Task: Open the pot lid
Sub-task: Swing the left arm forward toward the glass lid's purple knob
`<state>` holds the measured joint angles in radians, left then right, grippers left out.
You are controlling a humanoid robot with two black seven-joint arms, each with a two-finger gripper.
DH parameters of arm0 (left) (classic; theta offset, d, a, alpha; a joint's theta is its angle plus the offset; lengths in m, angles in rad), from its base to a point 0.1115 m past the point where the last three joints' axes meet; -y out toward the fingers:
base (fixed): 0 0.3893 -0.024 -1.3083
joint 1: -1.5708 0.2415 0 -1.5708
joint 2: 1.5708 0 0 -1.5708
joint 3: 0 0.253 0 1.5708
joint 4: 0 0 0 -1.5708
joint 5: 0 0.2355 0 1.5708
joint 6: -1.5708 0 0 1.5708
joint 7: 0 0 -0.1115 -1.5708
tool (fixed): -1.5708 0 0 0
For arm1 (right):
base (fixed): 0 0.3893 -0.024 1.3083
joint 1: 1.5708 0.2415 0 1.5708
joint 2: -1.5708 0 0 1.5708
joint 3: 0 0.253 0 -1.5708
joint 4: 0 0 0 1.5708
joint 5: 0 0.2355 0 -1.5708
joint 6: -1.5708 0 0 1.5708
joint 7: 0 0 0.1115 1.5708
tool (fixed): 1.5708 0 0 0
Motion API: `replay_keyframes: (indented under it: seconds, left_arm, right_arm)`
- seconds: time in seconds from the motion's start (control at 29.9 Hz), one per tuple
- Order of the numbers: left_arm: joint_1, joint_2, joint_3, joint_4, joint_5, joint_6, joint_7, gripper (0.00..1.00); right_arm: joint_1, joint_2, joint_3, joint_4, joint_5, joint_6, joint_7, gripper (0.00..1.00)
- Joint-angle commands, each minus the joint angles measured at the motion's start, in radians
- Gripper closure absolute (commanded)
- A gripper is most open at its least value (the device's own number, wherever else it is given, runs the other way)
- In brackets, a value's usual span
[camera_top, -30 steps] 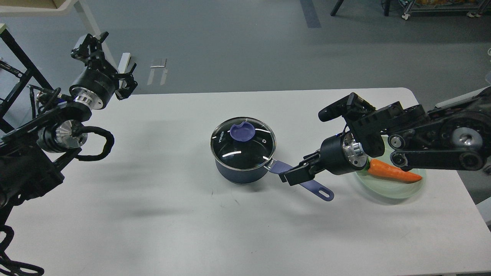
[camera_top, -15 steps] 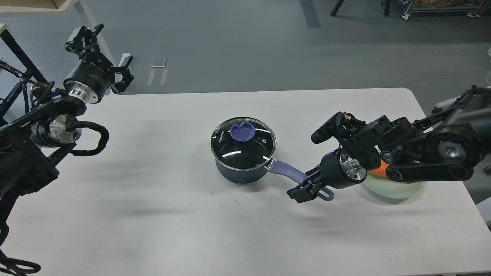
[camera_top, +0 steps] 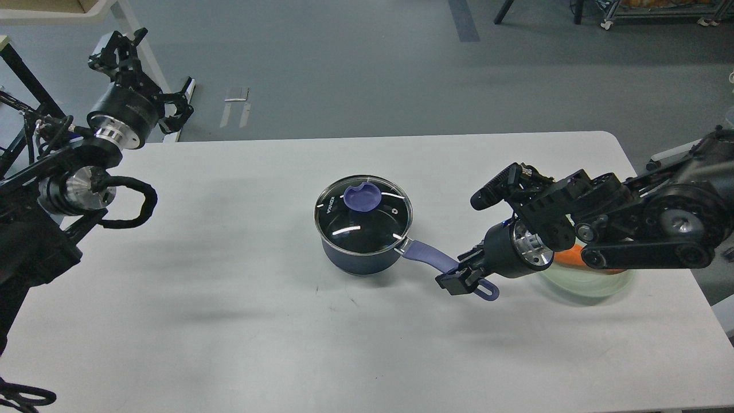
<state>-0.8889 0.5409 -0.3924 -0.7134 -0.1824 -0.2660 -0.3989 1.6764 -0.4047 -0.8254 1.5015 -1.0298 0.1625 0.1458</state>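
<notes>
The dark-blue pot (camera_top: 360,256) stands in the middle of the white table (camera_top: 229,321). The glass lid (camera_top: 363,214) with its purple knob (camera_top: 362,197) sits shut on it. The pot's lavender handle (camera_top: 427,256) points to the lower right. My right gripper (camera_top: 457,279) is down at the handle's far end, over or around it; its dark fingers cannot be told apart. My left gripper (camera_top: 150,77) is open and empty, raised beyond the table's far left corner, far from the pot.
A pale green glass plate (camera_top: 599,285) holding an orange carrot (camera_top: 567,256) lies under my right forearm, right of the handle. A black frame (camera_top: 23,74) stands at the far left, off the table.
My right gripper dropped from above the handle's middle to its far end, then edged up slightly. My left gripper rose and moved back to the left. Pot and lid have not moved.
</notes>
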Motion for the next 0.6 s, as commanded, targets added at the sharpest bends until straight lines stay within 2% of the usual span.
replay_keyframes:
  seconds: [0.0, 0.17, 0.57]
  left_arm:
    - [-0.001, 0.002, 0.001, 0.000, 0.001, -0.012, 0.000, 0.01]
    - [-0.002, 0.013, 0.001, 0.000, 0.001, -0.015, 0.000, 0.01]
    - [-0.047, 0.011, 0.001, 0.000, 0.070, -0.015, 0.025, 0.01]
  right_arm:
    - [0.006, 0.001, 0.000, 0.008, 0.002, 0.000, -0.002, 0.53]
    - [0.009, 0.001, 0.003, 0.009, 0.017, -0.001, -0.002, 0.61]
    - [0.013, 0.003, 0.003, 0.014, 0.019, 0.000, -0.002, 0.67]
